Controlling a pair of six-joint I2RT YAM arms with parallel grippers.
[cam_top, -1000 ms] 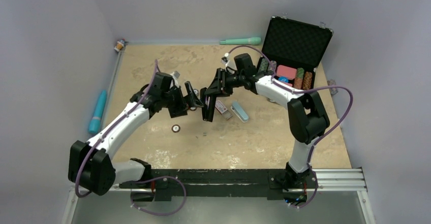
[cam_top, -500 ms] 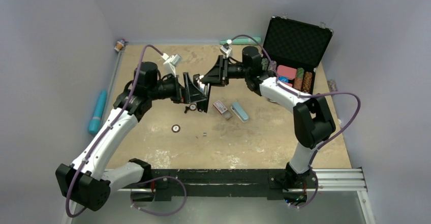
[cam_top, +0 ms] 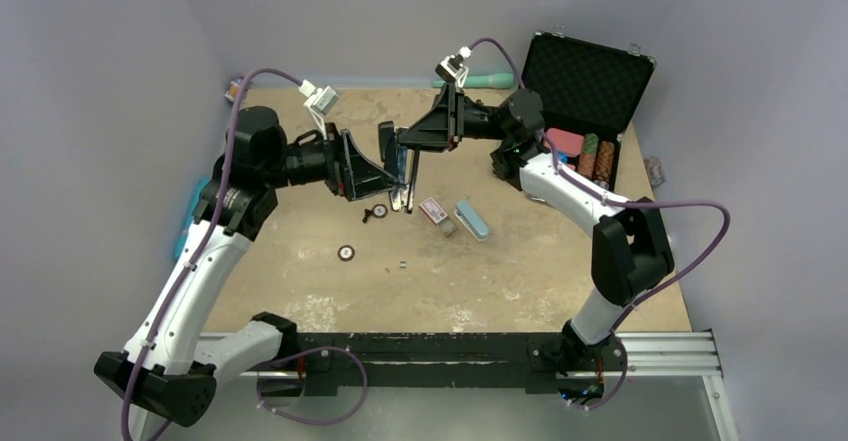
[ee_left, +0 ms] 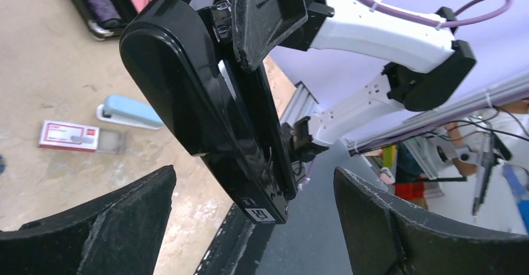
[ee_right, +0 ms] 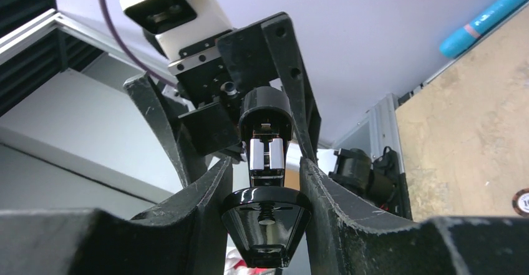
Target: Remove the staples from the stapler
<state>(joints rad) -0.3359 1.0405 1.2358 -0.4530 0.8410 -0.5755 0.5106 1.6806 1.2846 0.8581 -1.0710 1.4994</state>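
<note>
My right gripper (cam_top: 404, 144) (ee_right: 265, 163) is shut on the black stapler (cam_top: 412, 183) (ee_left: 206, 100) (ee_right: 266, 222) and holds it in the air over the middle of the table, its length roughly level and pointing to the front. The chrome magazine (ee_right: 266, 155) shows between the stapler's halves. My left gripper (cam_top: 384, 164) (ee_left: 254, 172) faces it from the left, wide open, with the stapler's front end level with its fingers (ee_left: 100, 225) and touching neither. A tiny grey strip of staples (cam_top: 401, 264) lies on the table below. I cannot see any staples inside the stapler.
Under the grippers lie a pink-and-white box (cam_top: 434, 210) (ee_left: 68, 136), a light-blue stapler (cam_top: 472, 219) (ee_left: 128, 111) and two black-and-white discs (cam_top: 345, 253) (cam_top: 379, 212). An open black case (cam_top: 585, 81) with chips stands at the back right. A teal tube (cam_top: 190, 223) lies along the left wall.
Both arms have risen. The right gripper has lifted the stapler up and back from just above the table. The left gripper has swung up level with it and stayed open.
</note>
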